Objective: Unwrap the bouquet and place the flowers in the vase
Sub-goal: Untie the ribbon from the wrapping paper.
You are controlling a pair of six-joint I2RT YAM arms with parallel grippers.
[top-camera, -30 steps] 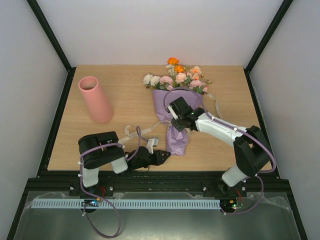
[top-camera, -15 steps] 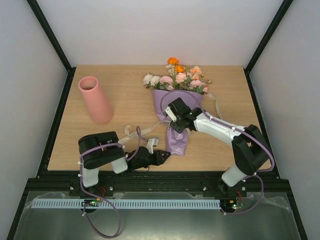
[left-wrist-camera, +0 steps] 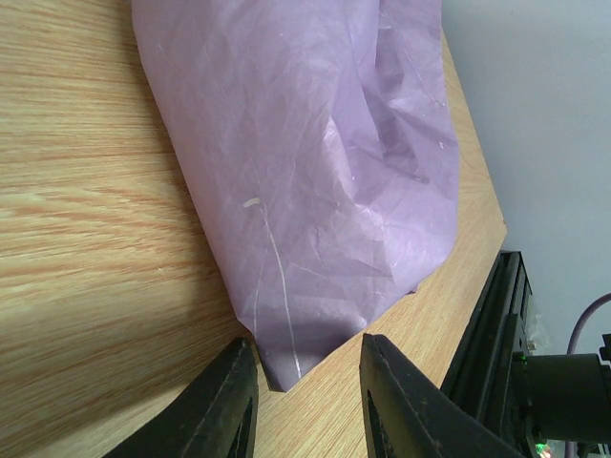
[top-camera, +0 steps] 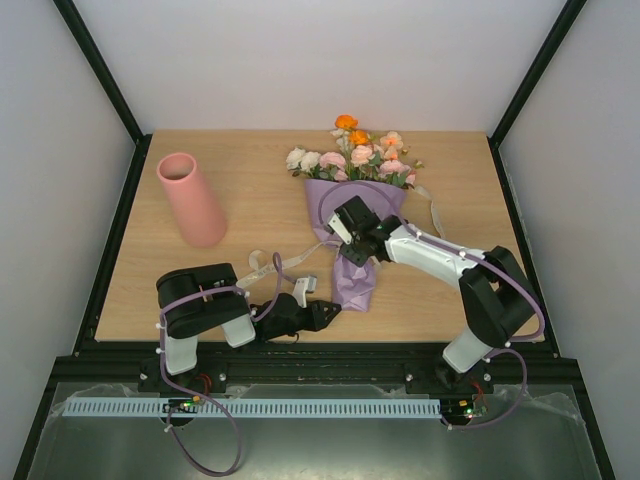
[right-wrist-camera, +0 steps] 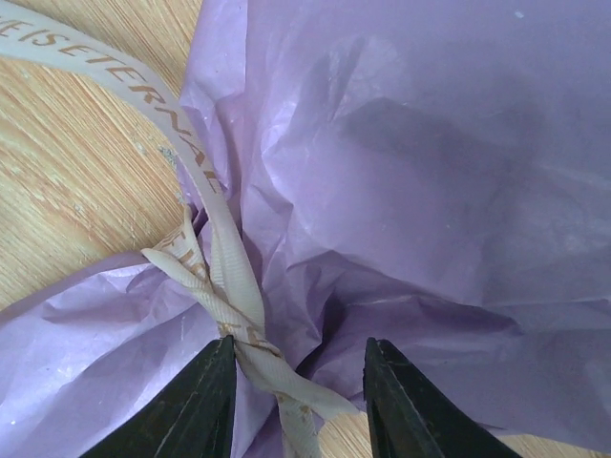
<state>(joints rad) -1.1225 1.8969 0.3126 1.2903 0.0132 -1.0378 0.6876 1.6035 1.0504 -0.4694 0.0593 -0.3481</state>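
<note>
Bouquet point(top-camera: 356, 282) lies on table point(top-camera: 250, 160), blooms toward far edge; right gripper point(right-wrist-camera: 296, 382) jaws apart astride ribbon point(right-wrist-camera: 225, 272) knot; left gripper point(left-wrist-camera: 305, 377) jaws apart around wrap's bottom tip; vase point(top-camera: 191, 200) stands left, well apart.

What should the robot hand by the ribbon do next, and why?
Probably close the right gripper on the ribbon knot and tug it loose. Its jaws stand open on either side of the knot, and the ribbon is tied round the purple paper that wraps the flowers.

The cream ribbon point(right-wrist-camera: 124, 91) reads "EISETERNAL".
</note>
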